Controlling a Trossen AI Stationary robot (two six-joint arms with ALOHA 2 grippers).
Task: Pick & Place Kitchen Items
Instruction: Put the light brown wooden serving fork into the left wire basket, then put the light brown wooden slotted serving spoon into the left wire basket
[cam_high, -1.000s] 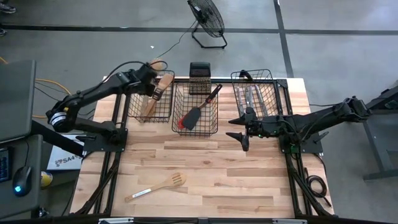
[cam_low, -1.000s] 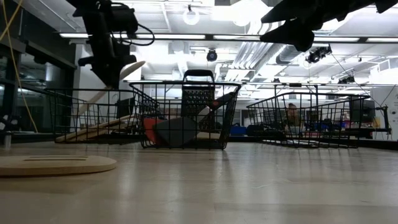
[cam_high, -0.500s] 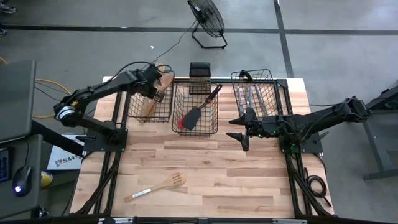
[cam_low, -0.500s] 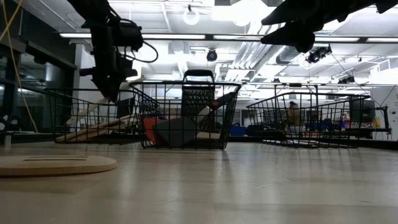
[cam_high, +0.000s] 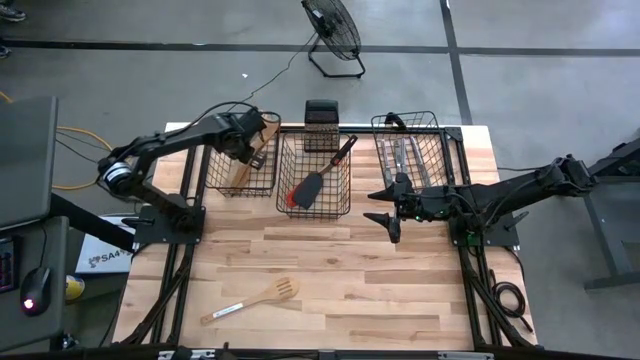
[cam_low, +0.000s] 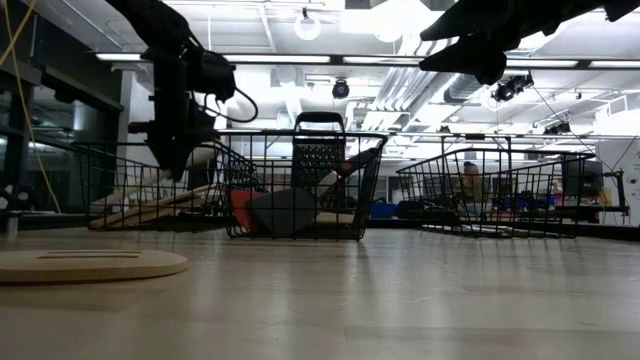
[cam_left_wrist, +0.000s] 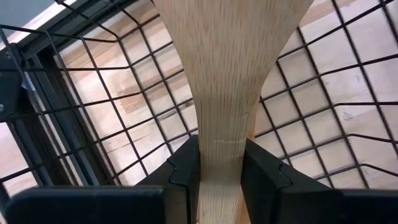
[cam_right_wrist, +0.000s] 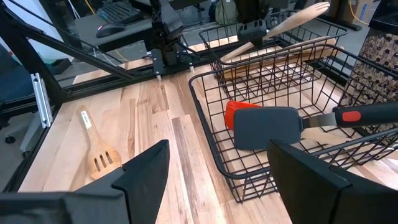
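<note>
My left gripper (cam_high: 252, 150) is over the left wire basket (cam_high: 240, 168), shut on a pale wooden spatula (cam_high: 268, 128), which also shows in the right wrist view (cam_right_wrist: 298, 15). More wooden utensils lie in that basket. My right gripper (cam_high: 386, 207) is open and hangs over the bare table between the middle and right baskets, touching nothing. A slotted wooden spatula (cam_high: 252, 297) lies flat on the table near its near edge. Black and red spatulas (cam_high: 310, 188) lie in the middle basket. Silver cutlery (cam_high: 402, 155) lies in the right basket. My left gripper pinches the wooden spatula between its two fingers (cam_left_wrist: 183, 174) at the narrow neck (cam_left_wrist: 217, 149), just behind where it widens into the blade. The fingers point down, and the spatula lies across them. The blade (cam_high: 268, 128) points toward the far edge, above the basket's wires.
Three black wire baskets stand in a row along the far side: left, middle (cam_high: 315, 150) and right (cam_high: 425, 130). A dark box grater (cam_high: 320, 120) stands behind the middle one. The near half of the wooden table (cam_high: 400, 290) holds only the slotted spatula.
My left gripper has come down toward the left basket, shifting a little toward the table's right, with the wooden spatula still held; the blade now sits lower, near the basket's far rim. The right arm has kept still.
</note>
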